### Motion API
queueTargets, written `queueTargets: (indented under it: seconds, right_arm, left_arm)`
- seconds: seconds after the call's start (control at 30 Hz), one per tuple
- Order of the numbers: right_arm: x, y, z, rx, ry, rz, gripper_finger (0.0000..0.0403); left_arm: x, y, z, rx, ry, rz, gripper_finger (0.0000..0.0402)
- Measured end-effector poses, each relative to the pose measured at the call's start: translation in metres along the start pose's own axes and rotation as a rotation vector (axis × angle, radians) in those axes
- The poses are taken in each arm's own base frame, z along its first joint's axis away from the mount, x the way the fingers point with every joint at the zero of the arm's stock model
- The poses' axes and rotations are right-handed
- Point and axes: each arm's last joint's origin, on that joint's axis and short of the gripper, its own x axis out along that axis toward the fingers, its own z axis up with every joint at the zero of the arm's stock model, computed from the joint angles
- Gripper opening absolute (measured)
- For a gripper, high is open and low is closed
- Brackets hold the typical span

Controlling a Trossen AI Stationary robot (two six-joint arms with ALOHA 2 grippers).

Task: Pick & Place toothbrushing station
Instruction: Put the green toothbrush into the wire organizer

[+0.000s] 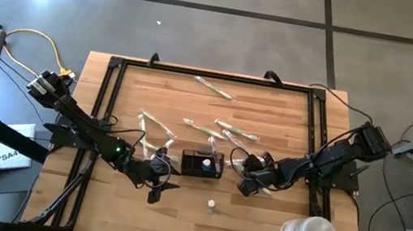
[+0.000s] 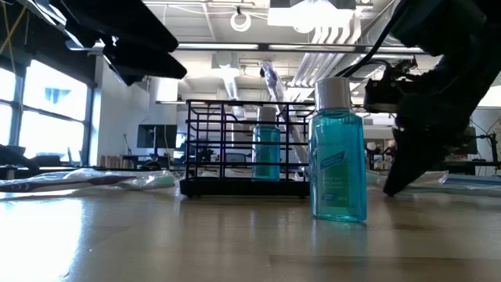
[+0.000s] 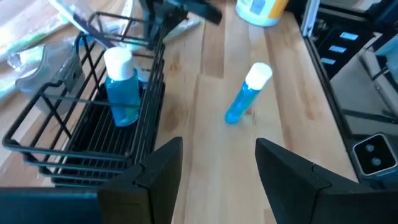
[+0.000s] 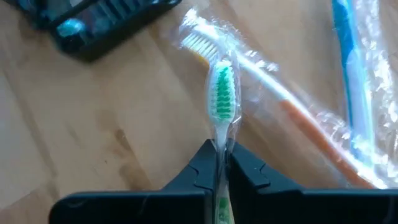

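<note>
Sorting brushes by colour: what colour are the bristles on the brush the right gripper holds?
Green and white bristles, clearest in the right wrist view.

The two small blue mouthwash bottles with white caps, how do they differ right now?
The blue mouthwash bottle in the black wire caddy stands inside the black wire caddy; the blue mouthwash bottle on the wooden table stands on bare wood outside it. The caddy bottle sits next to a toothbrush; the table bottle stands alone. Both are upright, capped, and gripped by neither arm.

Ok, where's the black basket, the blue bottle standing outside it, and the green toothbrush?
black basket (image 2: pixel 227 141), low view, front wire wall.
blue bottle (image 2: pixel 338 168), low view, its label.
green toothbrush (image 4: pixel 222 93), right wrist view, bristle head.
</note>
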Motion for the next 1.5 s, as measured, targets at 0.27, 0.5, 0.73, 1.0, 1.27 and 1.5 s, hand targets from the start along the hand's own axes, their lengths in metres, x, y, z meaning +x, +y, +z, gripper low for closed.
queueTargets:
  seconds: [0.27,0.5,0.73,1.0,1.27,1.5]
  right_arm:
    - [-0.035,0.027,-0.004,-0.069,0.006,0.034,0.0008]
    - [-0.072,0.056,-0.017,-0.154,-0.079,0.133,0.0008]
    - [-0.124,0.081,-0.027,-0.283,-0.342,0.249,0.0008]
    - [-0.157,0.11,-0.017,-0.484,-0.665,0.423,0.0008]
    - [-0.151,0.109,-0.004,-0.489,-0.687,0.402,0.0008]
    - [-0.148,0.108,0.001,-0.482,-0.679,0.401,0.0008]
  left_arm:
    - [0.0,0.0,0.001,-0.004,-0.006,-0.004,0.0198]
    - [-0.001,-0.006,0.011,0.011,-0.111,-0.057,0.0198]
    - [0.0,-0.013,0.024,0.035,-0.257,-0.118,0.0198]
    - [0.018,-0.024,0.024,0.124,-0.444,-0.192,0.0198]
    - [0.037,-0.043,0.038,0.228,-0.502,-0.184,0.0198]
    - [0.056,-0.063,0.056,0.345,-0.488,-0.164,0.0245]
